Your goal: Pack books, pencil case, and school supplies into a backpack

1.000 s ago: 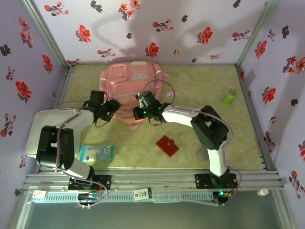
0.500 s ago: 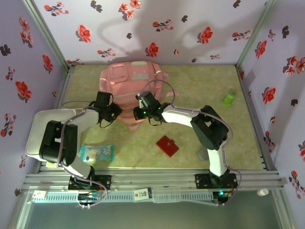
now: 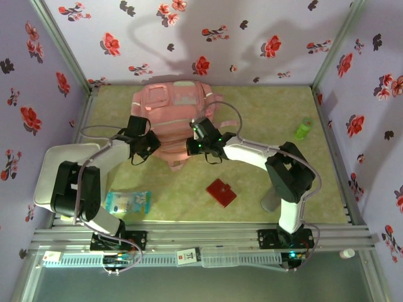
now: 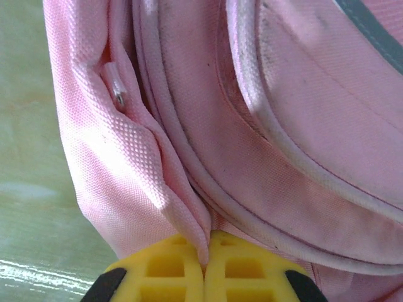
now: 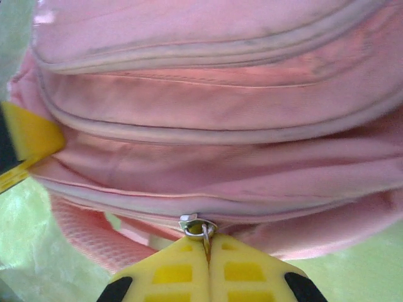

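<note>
The pale pink backpack [image 3: 176, 107] lies at the back middle of the table. My left gripper [image 3: 151, 148] is at its near left edge. In the left wrist view this left gripper [image 4: 203, 267] is shut on a pinched fold of the backpack [image 4: 264, 126] fabric. My right gripper [image 3: 191, 145] is at the near middle edge, and up close the right gripper [image 5: 208, 250] is shut on the metal zip pull [image 5: 198, 226] of the backpack [image 5: 214, 94]. A blue starry book [image 3: 128, 202] lies near the left arm. A flat red square piece [image 3: 221, 192] lies front centre. A grey pouch [image 3: 269, 201] sits by the right arm.
A green bottle [image 3: 304, 128] stands at the right side of the table. Flowered walls close the table in on three sides. One yellow finger of the left gripper [image 5: 25, 141] shows at the left edge of the right wrist view.
The left gripper moved in to the backpack's edge and shut on a fold of its fabric. The right gripper shifted slightly right and away, still holding the zip pull.
</note>
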{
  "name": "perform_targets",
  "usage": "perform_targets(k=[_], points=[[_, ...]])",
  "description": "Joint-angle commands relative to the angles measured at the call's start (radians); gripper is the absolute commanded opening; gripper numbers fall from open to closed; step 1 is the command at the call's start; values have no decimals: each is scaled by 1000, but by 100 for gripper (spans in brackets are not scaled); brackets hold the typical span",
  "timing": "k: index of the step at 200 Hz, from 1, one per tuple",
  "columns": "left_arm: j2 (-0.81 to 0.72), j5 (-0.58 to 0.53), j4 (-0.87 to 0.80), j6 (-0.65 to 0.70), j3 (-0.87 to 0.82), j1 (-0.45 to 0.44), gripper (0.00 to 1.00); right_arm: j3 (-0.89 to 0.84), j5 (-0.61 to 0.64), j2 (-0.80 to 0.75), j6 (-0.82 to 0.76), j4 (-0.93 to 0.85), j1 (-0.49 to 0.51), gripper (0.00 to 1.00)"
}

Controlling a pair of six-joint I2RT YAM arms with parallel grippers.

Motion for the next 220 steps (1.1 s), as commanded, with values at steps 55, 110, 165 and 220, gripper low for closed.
perform_targets(k=[55, 110, 165, 220], points=[[-65, -67, -64, 94, 58, 12, 0, -54, 165, -36, 17, -137, -99, 0], [-57, -61, -67, 104, 64, 13, 0, -11, 11, 26, -42, -110, -117, 8], [-53, -56, -78, 109, 70, 12, 0, 15, -26, 55, -85, -78, -117, 19], [-61, -63, -99, 129, 73, 17, 0, -35, 110, 15, -110, -64, -122, 6]])
